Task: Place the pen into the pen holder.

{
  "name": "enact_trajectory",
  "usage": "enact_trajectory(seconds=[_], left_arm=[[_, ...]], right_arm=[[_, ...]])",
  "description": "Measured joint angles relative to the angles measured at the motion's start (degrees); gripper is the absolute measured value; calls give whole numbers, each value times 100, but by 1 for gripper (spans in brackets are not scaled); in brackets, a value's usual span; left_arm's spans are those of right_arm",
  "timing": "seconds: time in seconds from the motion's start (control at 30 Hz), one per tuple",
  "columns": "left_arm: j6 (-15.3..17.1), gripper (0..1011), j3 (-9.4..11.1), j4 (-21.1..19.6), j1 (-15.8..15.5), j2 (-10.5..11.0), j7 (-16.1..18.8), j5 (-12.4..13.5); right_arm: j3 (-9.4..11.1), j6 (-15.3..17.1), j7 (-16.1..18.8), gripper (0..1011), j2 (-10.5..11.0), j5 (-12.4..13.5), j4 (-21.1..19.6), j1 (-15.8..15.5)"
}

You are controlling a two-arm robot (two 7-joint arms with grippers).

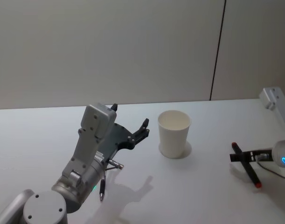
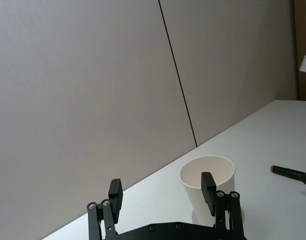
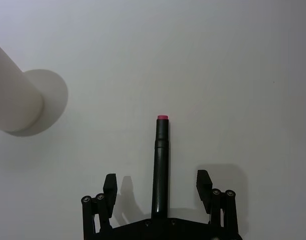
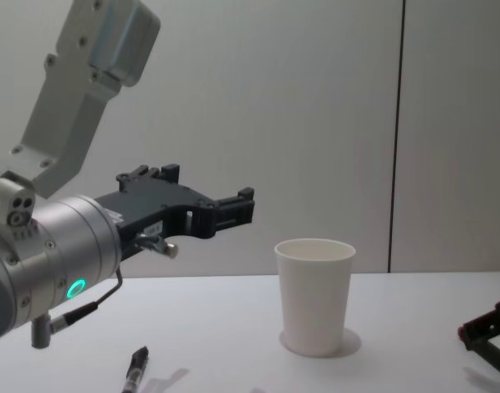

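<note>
The slim black pen with a red end [image 3: 161, 160] lies flat on the white table [image 3: 253, 75], between the widely spread fingers [image 3: 203, 181] of the right gripper [image 3: 156, 181]. Neither finger touches it, and its near end runs under the gripper's body, where contact cannot be judged. The plain white tapered paper cup [image 1: 174, 133] stands upright, well apart from that pen on the robot's left of it. Left of the cup, the left gripper [image 2: 162, 191] hangs raised above the table, jaws wide and empty, with a second dark pen [image 1: 102, 187] lying on the table under its arm.
</note>
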Motion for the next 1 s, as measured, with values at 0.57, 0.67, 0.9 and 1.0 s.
enact_trajectory(seconds=[0.57, 0.67, 0.9, 1.0], left_arm=[[0, 1003, 0, 0, 0, 0, 0, 0], [0, 1003, 0, 0, 0, 0, 0, 0], [0, 1003, 0, 0, 0, 0, 0, 0], [0, 1003, 0, 0, 0, 0, 0, 0]], right_arm=[[-66, -33, 386, 1002, -58, -418, 523, 413], [-74, -55, 431, 1002, -68, -480, 613, 477], [-99, -110, 516, 1002, -97, -605, 819, 608], [-113, -130, 551, 1002, -113, -648, 905, 657]])
